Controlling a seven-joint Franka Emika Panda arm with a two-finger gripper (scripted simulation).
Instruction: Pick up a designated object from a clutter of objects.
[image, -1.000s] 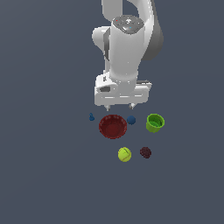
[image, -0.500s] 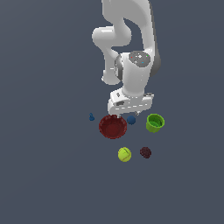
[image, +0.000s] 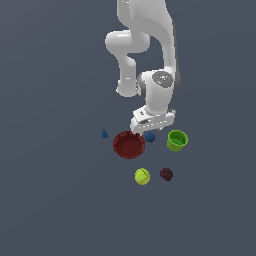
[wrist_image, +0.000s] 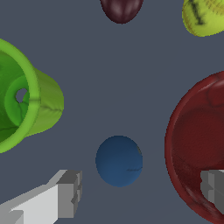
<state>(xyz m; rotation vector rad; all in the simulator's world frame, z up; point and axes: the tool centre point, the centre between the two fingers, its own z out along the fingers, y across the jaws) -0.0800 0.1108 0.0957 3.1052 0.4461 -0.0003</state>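
Lowered fingers (wrist_image: 141, 192) straddling blue ball (wrist_image: 119, 160)

The exterior view looks from some way off and above, taking in the white jointed robot arm (image: 150, 75) and all the small things on the flat grey floor (image: 50, 200). The wrist view looks straight down from close above (so each item fills much of the picture). Both views share the smooth dark blue ball (image: 149, 136) (wrist_image: 119, 160), the dark red ribbed bowl (image: 128, 145) (wrist_image: 197, 144) and the green cup (image: 176, 140) (wrist_image: 26, 100).
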